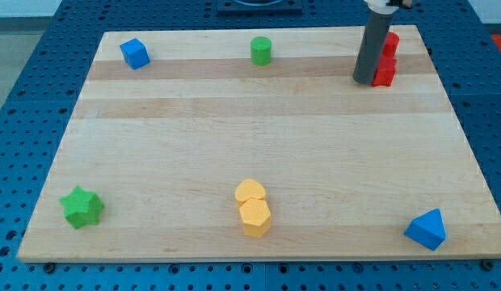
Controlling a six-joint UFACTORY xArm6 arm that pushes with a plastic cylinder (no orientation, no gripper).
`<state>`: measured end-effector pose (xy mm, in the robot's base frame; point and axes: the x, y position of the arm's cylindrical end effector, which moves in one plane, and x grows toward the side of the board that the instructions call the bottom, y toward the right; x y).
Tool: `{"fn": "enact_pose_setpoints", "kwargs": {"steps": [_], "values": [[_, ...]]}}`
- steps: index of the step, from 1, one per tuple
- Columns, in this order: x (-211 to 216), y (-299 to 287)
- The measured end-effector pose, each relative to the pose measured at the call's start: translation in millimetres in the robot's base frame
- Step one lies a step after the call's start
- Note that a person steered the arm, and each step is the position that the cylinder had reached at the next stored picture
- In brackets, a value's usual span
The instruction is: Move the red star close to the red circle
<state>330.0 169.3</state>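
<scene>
My tip (364, 80) stands on the board (234, 129) near its top right corner, touching the left side of two red blocks (386, 71) that sit together there, partly hidden by the rod, so I cannot tell which is the star and which the circle; the rod has no jaws to report. A blue cube (135, 53) sits near the top left corner, a green cylinder (261, 50) at the top edge, a green star (82, 207) near the bottom left corner, two touching yellow blocks (253, 208) at the bottom edge and a blue block (427, 229) near the bottom right corner.
</scene>
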Motion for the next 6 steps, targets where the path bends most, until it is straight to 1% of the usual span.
{"fn": "enact_pose_setpoints", "kwargs": {"steps": [2,4,5,6], "values": [[3.7,7.5],[64.8,-0.2],[79.6,25.6],[37.7,43.2]]}}
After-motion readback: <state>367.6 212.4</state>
